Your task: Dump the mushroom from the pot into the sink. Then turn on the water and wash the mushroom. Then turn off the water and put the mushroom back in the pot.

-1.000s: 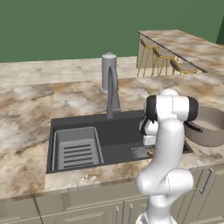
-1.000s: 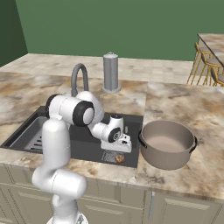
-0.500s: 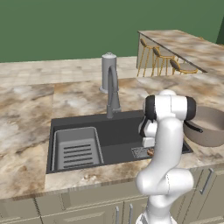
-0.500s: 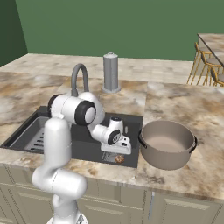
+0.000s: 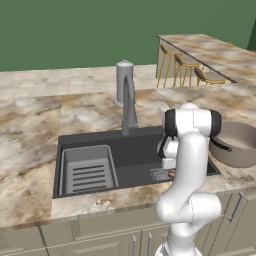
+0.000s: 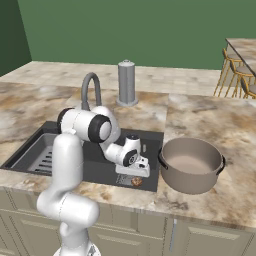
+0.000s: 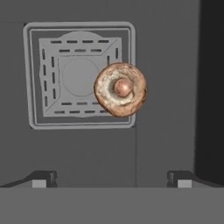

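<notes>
Below the wide pincer, mushroom

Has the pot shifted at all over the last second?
No. The pot sits in the same spot on the counter, just right of the sink, in both base views.

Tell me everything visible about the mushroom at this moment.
The mushroom is a small round brown-orange cap with paler mottling and a rounder knob at its centre. It lies on the dark floor of the sink, overlapping one edge of the square drain grate. In the right base view it shows as a small brown lump just below the hand. The gripper is open above it, fingertips well apart; nothing grips it. No water is seen on it.
</notes>
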Robot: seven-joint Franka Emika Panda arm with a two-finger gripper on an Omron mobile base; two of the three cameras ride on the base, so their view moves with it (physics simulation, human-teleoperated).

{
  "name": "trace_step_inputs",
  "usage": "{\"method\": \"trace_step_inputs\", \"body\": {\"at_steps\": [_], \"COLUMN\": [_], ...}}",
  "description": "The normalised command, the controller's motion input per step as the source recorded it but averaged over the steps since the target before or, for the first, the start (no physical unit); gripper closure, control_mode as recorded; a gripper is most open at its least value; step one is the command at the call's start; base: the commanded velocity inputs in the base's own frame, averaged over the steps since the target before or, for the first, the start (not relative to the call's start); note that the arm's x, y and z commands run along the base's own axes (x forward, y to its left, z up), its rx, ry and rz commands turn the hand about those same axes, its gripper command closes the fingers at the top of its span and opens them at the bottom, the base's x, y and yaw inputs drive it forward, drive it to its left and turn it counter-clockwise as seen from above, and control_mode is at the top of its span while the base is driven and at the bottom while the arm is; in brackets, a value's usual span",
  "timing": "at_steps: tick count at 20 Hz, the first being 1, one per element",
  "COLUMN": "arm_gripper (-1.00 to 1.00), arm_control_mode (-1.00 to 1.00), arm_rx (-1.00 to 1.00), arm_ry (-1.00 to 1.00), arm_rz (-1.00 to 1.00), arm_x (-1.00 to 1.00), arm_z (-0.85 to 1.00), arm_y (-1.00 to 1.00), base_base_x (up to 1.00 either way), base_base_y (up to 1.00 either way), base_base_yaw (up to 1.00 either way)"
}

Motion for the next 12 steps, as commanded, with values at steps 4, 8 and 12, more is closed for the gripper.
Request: {"method": "trace_step_inputs", "body": {"at_steps": [4,8,12], "arm_gripper": [-1.0,-1.0,-1.0], "arm_control_mode": [-1.0,-1.0,-1.0], "arm_rx": [0.0,0.0,0.0], "arm_ry": [-0.01,0.0,0.0], "arm_rz": [0.0,0.0,0.0], "arm_x": [0.16,0.14,0.08], "arm_z": [-0.13,-0.13,-0.18], "arm_y": [0.0,0.0,0.0], "base_base_x": [0.0,0.0,0.0], "base_base_y": [0.0,0.0,0.0], "base_base_yaw": [0.0,0.0,0.0]}}
